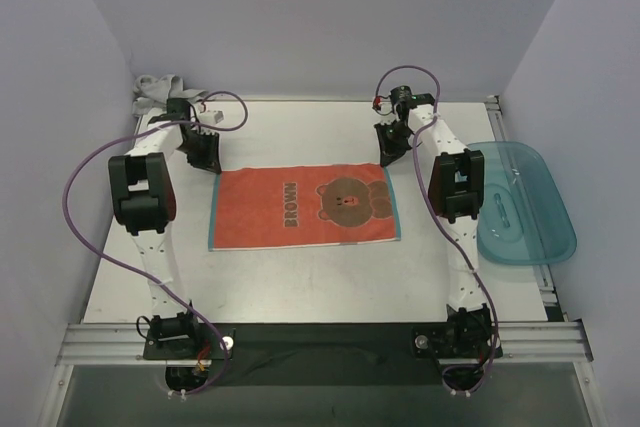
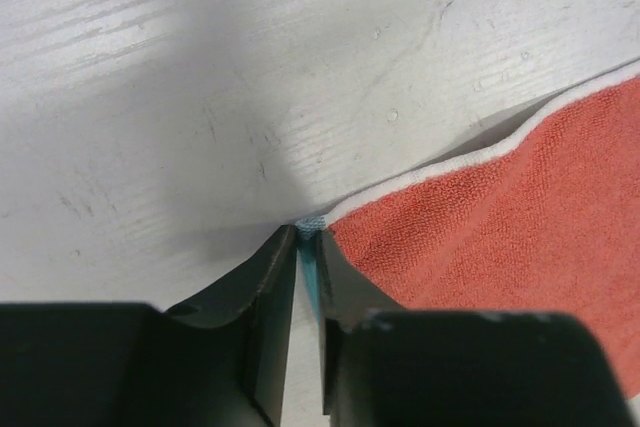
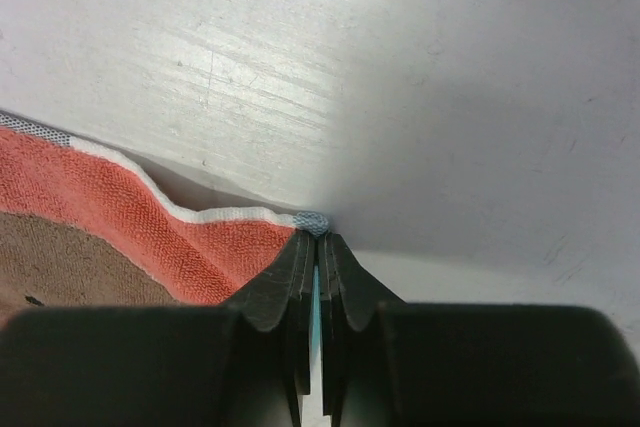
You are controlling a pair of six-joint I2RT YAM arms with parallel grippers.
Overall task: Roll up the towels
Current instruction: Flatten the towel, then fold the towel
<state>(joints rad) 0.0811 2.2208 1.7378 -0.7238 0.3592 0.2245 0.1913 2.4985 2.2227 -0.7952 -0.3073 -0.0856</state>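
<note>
The orange-red towel (image 1: 303,207) lies flat in the middle of the table, printed with a bear face and the word BROWN. My left gripper (image 1: 208,163) is shut on its far left corner; the left wrist view shows the towel (image 2: 520,217) and its blue-edged corner pinched between my fingers (image 2: 308,237). My right gripper (image 1: 386,157) is shut on the far right corner; the right wrist view shows the towel (image 3: 130,207) with its corner between the tips (image 3: 318,237). The light grey towel (image 1: 155,90) lies crumpled at the far left corner of the table.
A translucent teal tray (image 1: 522,203) sits at the right edge of the table. White walls close in at the back and on both sides. Purple cables loop from both arms.
</note>
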